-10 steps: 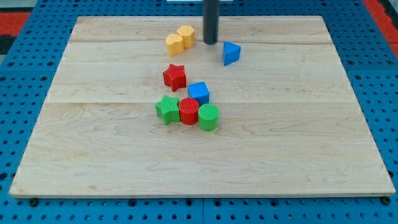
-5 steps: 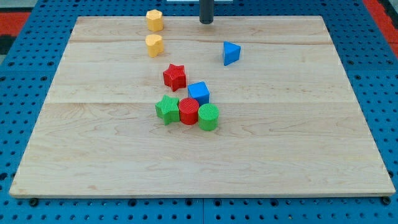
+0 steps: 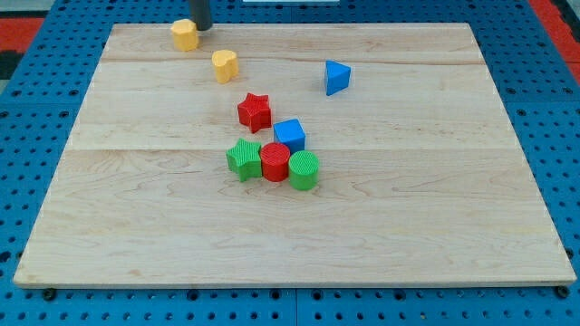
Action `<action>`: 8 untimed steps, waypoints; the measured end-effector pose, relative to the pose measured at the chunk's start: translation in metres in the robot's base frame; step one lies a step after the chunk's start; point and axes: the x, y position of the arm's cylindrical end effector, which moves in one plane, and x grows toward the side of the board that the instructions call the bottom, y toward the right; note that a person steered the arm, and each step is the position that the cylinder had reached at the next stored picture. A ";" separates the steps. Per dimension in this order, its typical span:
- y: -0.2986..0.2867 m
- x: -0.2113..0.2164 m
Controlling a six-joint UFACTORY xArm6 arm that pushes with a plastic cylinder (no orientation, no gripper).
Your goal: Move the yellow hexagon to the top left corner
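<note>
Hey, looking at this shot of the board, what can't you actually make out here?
- Rod: in the camera view the view's top edge cuts off everything above my tip.
- Contact: my tip sits just right of the yellow hexagon; touching or a small gap cannot be told.
- Second yellow block: too small to settle its shape.
- Red cylinder: it hides part of the blue cube behind it.
</note>
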 end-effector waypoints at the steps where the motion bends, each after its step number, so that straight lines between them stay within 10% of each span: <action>1: -0.033 0.012; 3: 0.020 0.041; 8: -0.103 0.086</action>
